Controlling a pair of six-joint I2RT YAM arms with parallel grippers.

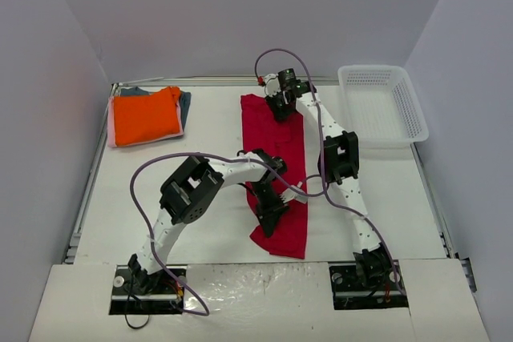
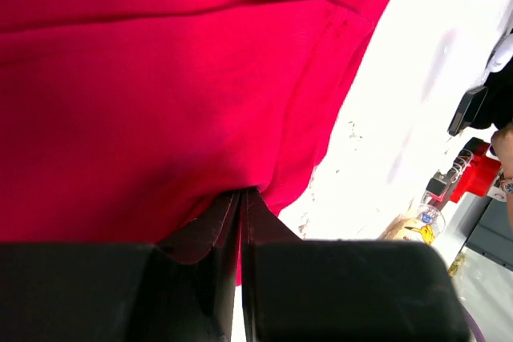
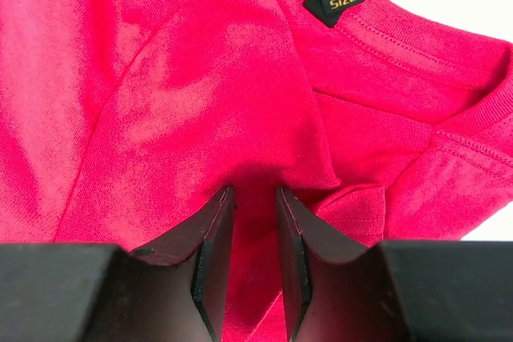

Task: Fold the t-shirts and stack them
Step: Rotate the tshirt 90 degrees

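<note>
A crimson-red t-shirt lies as a long narrow strip down the middle of the table. My left gripper is low over its near part. In the left wrist view, the left gripper is shut on a pinch of the red t-shirt. My right gripper is at the shirt's far end. In the right wrist view, the right gripper stands open by the collar, with the red t-shirt bunched in the gap and a black size label beyond. A folded orange t-shirt tops a stack at the back left.
Under the orange shirt, a pale pink t-shirt and a grey-blue t-shirt show at the edges. A white mesh basket stands at the back right. Purple cables loop over both arms above the table.
</note>
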